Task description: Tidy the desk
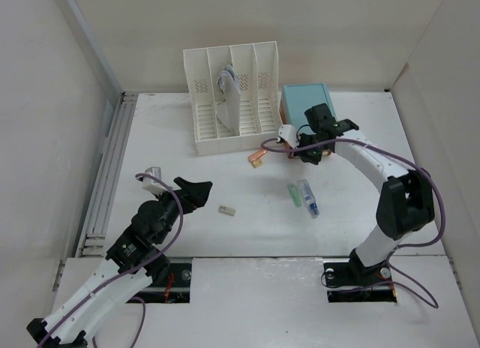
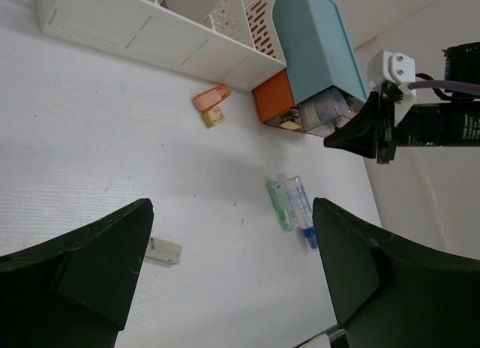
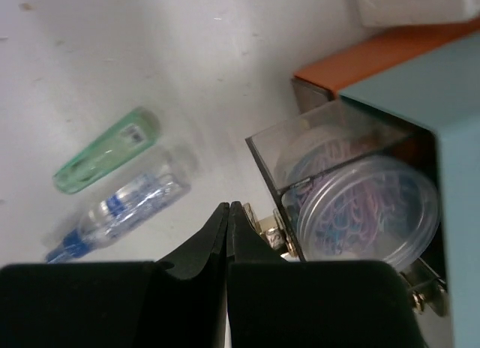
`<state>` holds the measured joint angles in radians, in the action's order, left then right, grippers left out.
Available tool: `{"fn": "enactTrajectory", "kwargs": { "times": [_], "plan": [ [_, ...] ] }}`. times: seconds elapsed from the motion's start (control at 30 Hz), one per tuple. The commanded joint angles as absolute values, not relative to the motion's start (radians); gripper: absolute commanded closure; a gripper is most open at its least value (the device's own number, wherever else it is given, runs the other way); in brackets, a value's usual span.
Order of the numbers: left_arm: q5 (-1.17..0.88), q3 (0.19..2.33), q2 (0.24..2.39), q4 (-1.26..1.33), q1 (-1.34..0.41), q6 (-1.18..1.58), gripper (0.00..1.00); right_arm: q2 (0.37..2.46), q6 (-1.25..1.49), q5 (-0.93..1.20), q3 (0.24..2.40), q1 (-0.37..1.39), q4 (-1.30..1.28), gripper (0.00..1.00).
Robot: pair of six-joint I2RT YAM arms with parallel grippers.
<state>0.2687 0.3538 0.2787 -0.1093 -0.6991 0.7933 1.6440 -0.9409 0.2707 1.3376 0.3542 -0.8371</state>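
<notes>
Right gripper (image 3: 227,209): fingers pressed together, holding nothing, tips just beside the front corner of the clear drawer (image 3: 315,142), which stands pulled out of the teal box (image 1: 304,102). Shut tips suit a push, probably to close it. Left gripper (image 1: 196,190): spread wide, empty. The desk (image 1: 180,145) lies beneath both tools. A green tube (image 3: 105,151) and a blue-tipped vial (image 3: 120,207) lie loose on the near side of the right tool's tips.

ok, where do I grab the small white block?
I'd pinch the block across its narrow width at mid-length, left gripper coming straight down. It lies flat and alone on the desk, long sides free, too low for a sideways approach.
</notes>
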Motion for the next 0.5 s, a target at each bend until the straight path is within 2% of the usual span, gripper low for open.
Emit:
{"fn": "enactTrajectory", "kwargs": {
  "times": [0.0, 0.17, 0.47],
  "plan": [
    [0.264, 0.359, 0.268, -0.077, -0.701, 0.785, 0.16, 1.657, -0.844, 0.102, 1.339, 0.351, -0.638, 1.0],
    [0.255, 0.341, 0.259, -0.066, -0.701, 0.795, 0.16, 1.658, -0.796, -0.015, 1.327, 0.351, -0.5, 1.0],
    [0.255, 0.331, 0.25, -0.057, -0.701, 0.804, 0.16, 1.56, -0.778, -0.087, 1.174, 0.391, -0.331, 1.0]
  ]
}}
